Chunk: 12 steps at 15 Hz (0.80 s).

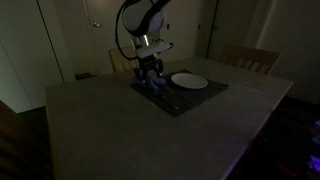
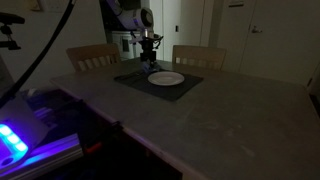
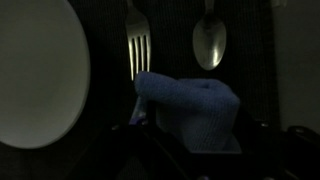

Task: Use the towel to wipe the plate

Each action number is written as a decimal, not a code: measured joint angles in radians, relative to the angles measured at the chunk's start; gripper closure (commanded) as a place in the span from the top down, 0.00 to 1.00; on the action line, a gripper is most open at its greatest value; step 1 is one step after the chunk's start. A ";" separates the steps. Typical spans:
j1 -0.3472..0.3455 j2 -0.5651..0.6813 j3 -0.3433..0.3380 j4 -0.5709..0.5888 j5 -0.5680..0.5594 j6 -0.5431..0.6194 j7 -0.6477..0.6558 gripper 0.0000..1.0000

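Note:
The scene is dim. A white plate (image 1: 189, 81) lies on a dark placemat (image 1: 205, 97) on the table, and it shows in both exterior views (image 2: 166, 78). In the wrist view the plate (image 3: 35, 75) fills the left side, beside a fork (image 3: 138, 50) and a spoon (image 3: 209, 42). A folded blue towel (image 3: 190, 110) lies on the mat just below the cutlery. My gripper (image 1: 148, 74) is low over the mat beside the plate. Its dark fingers (image 3: 198, 125) stand apart on either side of the towel, with a small gap at the right one.
Wooden chairs (image 1: 252, 60) (image 2: 92, 56) stand at the far side of the large grey table (image 1: 120, 125). A device with blue lights (image 2: 15, 140) sits near the table's edge. Doors and walls lie behind the arm.

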 measured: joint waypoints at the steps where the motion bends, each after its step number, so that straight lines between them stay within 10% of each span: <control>1: 0.000 0.002 0.000 0.000 0.000 0.000 0.000 0.38; 6: 0.000 0.003 0.000 0.003 0.000 0.000 -0.003 0.03; 12: -0.005 -0.002 0.002 0.017 0.001 -0.001 -0.083 0.02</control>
